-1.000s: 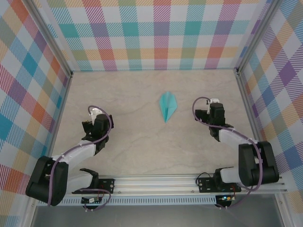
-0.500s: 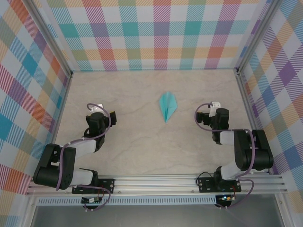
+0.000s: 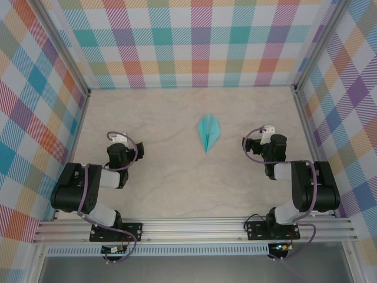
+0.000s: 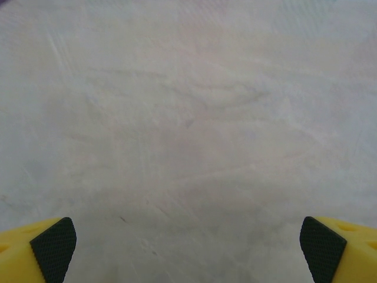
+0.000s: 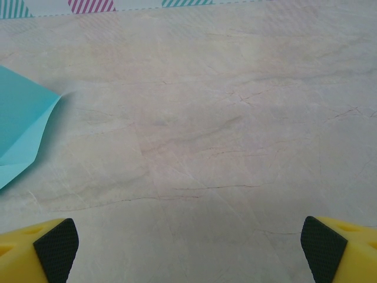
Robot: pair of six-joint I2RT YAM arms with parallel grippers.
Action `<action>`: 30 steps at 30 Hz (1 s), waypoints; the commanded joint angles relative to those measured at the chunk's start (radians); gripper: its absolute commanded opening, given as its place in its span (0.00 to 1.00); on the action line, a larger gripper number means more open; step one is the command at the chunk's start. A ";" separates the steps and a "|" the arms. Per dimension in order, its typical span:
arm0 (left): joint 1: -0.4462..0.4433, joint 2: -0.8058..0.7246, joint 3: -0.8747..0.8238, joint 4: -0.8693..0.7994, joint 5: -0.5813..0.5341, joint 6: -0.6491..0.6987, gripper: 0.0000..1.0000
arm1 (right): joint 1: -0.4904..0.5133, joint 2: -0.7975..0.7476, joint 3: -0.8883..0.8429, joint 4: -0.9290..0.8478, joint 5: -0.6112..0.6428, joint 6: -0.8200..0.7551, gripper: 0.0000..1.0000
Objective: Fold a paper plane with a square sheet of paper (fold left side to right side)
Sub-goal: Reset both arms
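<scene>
The paper plane [image 3: 208, 132], a narrow turquoise dart with creases, lies flat mid-table with its point toward the near edge; part of it shows at the left edge of the right wrist view [image 5: 20, 127]. My left gripper [image 3: 118, 144] sits far to the plane's left. My right gripper [image 3: 270, 134] rests to the plane's right. Both stand open with nothing between them: the yellow fingertips [image 4: 53, 247] of the left sit wide apart over bare table, and so do the right fingertips [image 5: 56, 244]. The left gripper [image 4: 188, 253] and right gripper [image 5: 188, 250] touch nothing.
The beige marbled table [image 3: 177, 177] is walled by plaid panels [image 3: 194, 41] at the back and both sides. An aluminium rail [image 3: 194, 227] carrying the arm bases runs along the near edge.
The left gripper has come down lower and its elbow has tucked in, while the right gripper has barely moved. The plane has not moved.
</scene>
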 commanded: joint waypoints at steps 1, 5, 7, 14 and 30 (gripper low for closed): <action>0.014 0.011 0.064 0.014 0.024 0.009 1.00 | -0.008 0.002 0.014 0.032 -0.018 0.014 1.00; 0.014 0.012 0.088 -0.029 0.016 0.010 1.00 | -0.007 0.003 0.016 0.028 -0.007 0.017 1.00; 0.013 0.011 0.088 -0.030 0.015 0.009 1.00 | -0.007 0.003 0.015 0.029 -0.006 0.015 1.00; 0.006 0.011 0.094 -0.041 0.013 0.019 1.00 | -0.008 0.003 0.015 0.029 -0.006 0.015 1.00; 0.005 0.011 0.094 -0.041 0.013 0.019 1.00 | -0.007 0.003 0.016 0.027 -0.004 0.015 1.00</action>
